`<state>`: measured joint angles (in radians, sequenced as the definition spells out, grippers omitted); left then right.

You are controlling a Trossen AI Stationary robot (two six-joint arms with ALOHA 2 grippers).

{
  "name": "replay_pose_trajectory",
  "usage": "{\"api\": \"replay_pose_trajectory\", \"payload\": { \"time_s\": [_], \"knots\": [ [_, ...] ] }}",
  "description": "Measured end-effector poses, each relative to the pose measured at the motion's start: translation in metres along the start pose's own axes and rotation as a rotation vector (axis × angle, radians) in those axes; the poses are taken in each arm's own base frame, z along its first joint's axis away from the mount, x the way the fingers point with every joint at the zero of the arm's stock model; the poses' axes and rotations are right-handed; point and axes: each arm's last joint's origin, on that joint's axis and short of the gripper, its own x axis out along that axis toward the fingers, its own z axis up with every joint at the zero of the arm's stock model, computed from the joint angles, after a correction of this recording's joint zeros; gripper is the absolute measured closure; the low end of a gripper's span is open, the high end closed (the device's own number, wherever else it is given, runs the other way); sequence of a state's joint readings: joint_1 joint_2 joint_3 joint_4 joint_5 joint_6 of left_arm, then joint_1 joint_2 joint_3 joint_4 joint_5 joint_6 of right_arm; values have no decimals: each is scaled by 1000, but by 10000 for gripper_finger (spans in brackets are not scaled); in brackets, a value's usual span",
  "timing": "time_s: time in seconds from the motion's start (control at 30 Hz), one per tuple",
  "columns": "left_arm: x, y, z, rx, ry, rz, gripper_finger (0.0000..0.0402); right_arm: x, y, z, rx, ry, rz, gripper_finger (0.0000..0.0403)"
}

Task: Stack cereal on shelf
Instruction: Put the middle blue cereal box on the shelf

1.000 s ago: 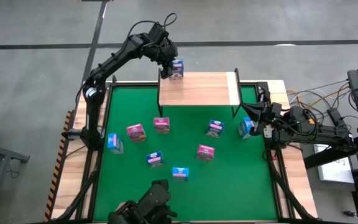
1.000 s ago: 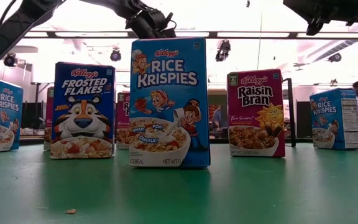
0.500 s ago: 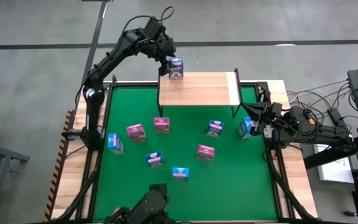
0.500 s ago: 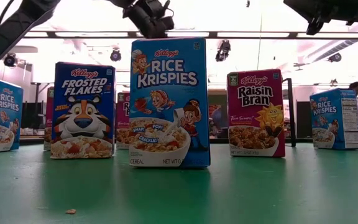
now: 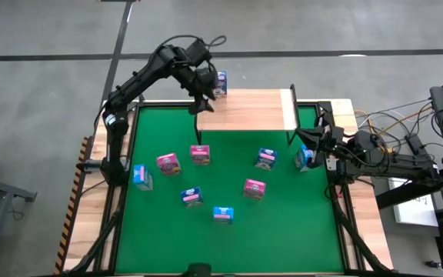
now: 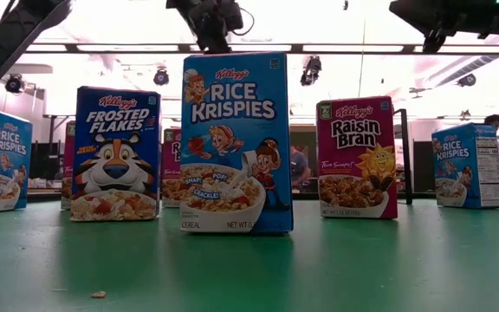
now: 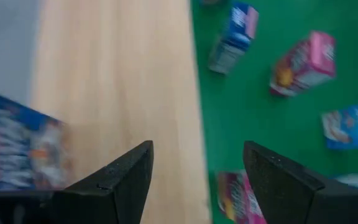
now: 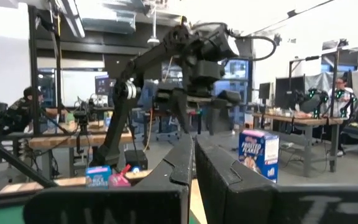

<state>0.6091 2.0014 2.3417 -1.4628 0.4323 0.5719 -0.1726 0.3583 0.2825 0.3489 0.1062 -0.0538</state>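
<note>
CHANGE: our left hand (image 5: 203,98), fingers wide, has let go and swung clear | Frosted Flakes box (image 5: 220,84) stands on the shelf (image 5: 244,111) corner | MEANS: one placed, eight boxes left on the green surface (image 5: 229,185) | right hand (image 5: 314,146) shut, waiting

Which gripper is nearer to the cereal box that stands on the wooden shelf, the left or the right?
The left. The left gripper, open, is just beside the cereal box on the shelf. The right gripper, shut, waits off the shelf's opposite end.
</note>
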Motion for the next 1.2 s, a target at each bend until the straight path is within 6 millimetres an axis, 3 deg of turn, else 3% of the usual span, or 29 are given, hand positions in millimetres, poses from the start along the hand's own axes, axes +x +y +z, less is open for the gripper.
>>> {"api": "replay_pose_trajectory", "payload": {
  "time_s": [0.27, 0.7, 0.93, 1.1, 1.2],
  "knots": [
    [0, -3, -4, -17, 34, -28, 170, 11, 2, -12, 60, 86, 1, 394],
    [-15, 6, -10, -23, 2, 14, 171, 10, 2, -17, 119, 133, -2, 394],
    [-25, 35, 20, -1, -339, 232, 171, 10, 2, -17, 146, 133, -3, 394],
    [-8, 55, 26, -44, -325, 409, 171, 10, 2, -18, 151, 144, 4, 394],
    [1, 62, 24, -65, -297, 422, 176, 10, 2, -18, 151, 144, 4, 394]
  ]
}}
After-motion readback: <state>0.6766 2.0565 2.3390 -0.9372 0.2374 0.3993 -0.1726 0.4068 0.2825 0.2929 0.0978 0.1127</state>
